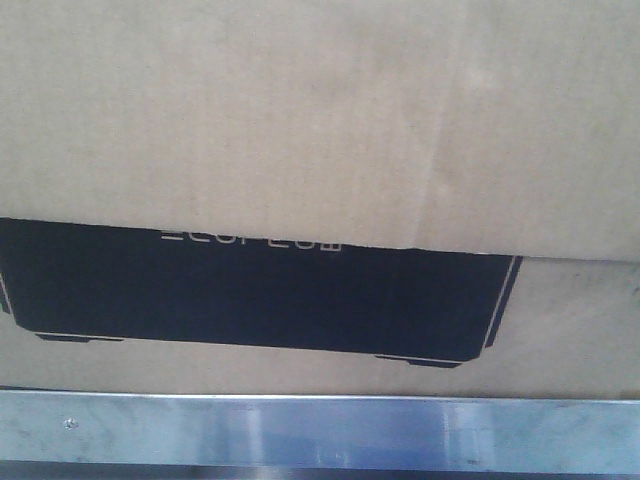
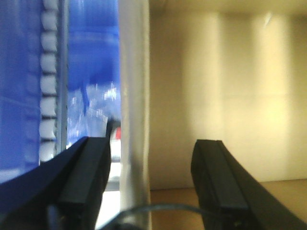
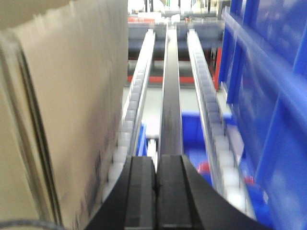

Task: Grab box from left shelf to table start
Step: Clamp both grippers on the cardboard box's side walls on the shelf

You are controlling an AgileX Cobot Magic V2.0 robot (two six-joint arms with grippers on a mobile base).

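The left hand (image 2: pixel 153 179) occupied the lower edge of the left wrist view. Its two black fingers (image 2: pixel 88 177) were set well apart, with nothing clamped between them. Beyond the fingers, a pale upright strip (image 2: pixel 134 96) stood at centre frame; what it was could not be told. The cardboard face of the box (image 2: pixel 225 86) filled the right half. A column of white rollers (image 2: pixel 49 81) ran up the left side, against blue bins (image 2: pixel 91 62).

The right hand (image 3: pixel 156 191) sat at lower centre of the right wrist view, its fingers pressed together on nothing. The box side filled the left of that frame, just beside the nearest roller track. A dark metal strip (image 3: pixel 171 96) ran from the hand towards the top.

In the front view, the silver rail of the left shelf (image 1: pixel 320 430) crossed the bottom. The box rose directly behind it and filled the rest of the frame, showing a black silhouette (image 1: pixel 250 290) and pale lettering.
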